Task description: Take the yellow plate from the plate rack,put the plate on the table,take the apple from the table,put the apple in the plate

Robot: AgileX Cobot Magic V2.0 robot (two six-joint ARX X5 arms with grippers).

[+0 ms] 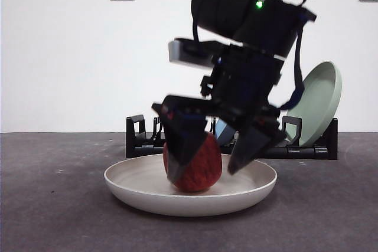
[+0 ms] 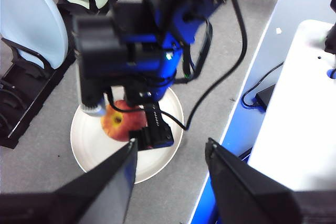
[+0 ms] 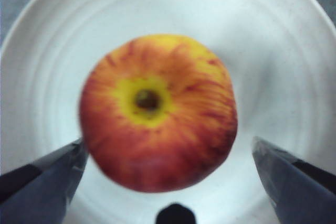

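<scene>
Apple (image 1: 198, 169) in yellow plate (image 1: 142, 188), right gripper (image 1: 214, 159) astride, plate rack (image 1: 307, 146) behind

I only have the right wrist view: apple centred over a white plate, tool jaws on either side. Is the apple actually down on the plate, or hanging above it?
Observer: Down. From the front, the apple rests on the floor of the cream plate, which lies flat on the table.
Operator: Where is the plate relative to the rack?
Observer: On the camera side of the black plate rack, apart from it. A pale green plate and a blue plate stand in the rack.
Operator: And the other arm?
Observer: The left tool is open and empty, held high beside the plate, looking down on the right tool.
</scene>
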